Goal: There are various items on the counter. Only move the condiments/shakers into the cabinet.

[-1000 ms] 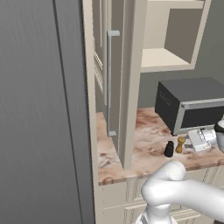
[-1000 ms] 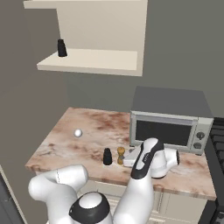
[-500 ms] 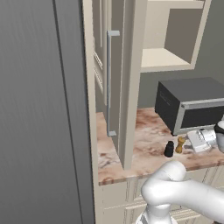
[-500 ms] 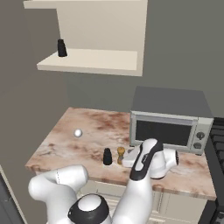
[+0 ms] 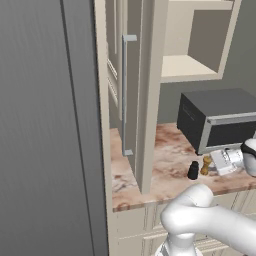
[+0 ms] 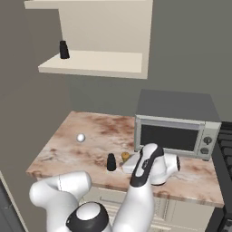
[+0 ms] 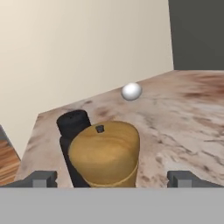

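A: Step in hand: approach to golden-tan shaker (image 7: 105, 153), upright on table (image 6: 90, 136) near front edge, just in front of microwave (image 6: 174, 124). Not yet grasped.

B: Tool (image 7: 111, 178) state?

A: Spread wide, empty; fingertips (image 7: 41, 178) flanking the shaker on either side, clear of it. Black shaker (image 7: 72, 131) standing just beside and partly behind the tan one.

B: Next move, by estimate?

A: Short advance, then closing on the tan body without knocking the black neighbour; afterwards a lift toward cabinet (image 6: 97, 34) shelf, already housing one black shaker (image 6: 64, 50).

B: Arm pose?

A: Folded low, forearm reaching over table front, hand level and pointed sideways along the slab toward the cabinet side. Small white ball (image 6: 80, 137) farther back, no condiment, best left alone.
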Controlling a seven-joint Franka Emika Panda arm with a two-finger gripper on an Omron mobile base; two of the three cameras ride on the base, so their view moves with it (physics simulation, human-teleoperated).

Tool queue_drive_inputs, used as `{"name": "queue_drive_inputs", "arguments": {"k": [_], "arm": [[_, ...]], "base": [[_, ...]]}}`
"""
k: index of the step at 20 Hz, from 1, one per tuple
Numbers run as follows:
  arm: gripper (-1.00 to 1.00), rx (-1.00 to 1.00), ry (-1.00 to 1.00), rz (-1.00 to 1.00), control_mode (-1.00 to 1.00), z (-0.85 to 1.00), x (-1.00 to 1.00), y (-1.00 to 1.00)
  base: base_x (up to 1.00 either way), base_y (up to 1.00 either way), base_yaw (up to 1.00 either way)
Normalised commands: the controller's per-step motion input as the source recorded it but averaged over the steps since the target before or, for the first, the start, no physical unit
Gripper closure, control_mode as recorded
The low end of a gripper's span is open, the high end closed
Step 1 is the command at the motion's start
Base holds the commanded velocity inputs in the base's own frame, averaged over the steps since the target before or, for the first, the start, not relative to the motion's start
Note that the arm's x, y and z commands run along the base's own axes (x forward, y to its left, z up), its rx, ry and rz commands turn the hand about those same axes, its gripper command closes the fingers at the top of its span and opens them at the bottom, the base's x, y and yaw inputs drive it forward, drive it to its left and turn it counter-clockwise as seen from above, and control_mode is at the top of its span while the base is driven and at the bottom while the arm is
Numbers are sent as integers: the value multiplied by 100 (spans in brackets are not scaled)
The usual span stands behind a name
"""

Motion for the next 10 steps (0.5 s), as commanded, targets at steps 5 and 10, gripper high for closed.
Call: {"name": "queue_drive_inputs", "arguments": {"k": [5, 10], "arm": [[-100, 0, 0, 0, -100, 1, 0, 12], [100, 0, 0, 0, -100, 16, 0, 5]], "base": [[0, 0, 0], [0, 0, 0]]}}
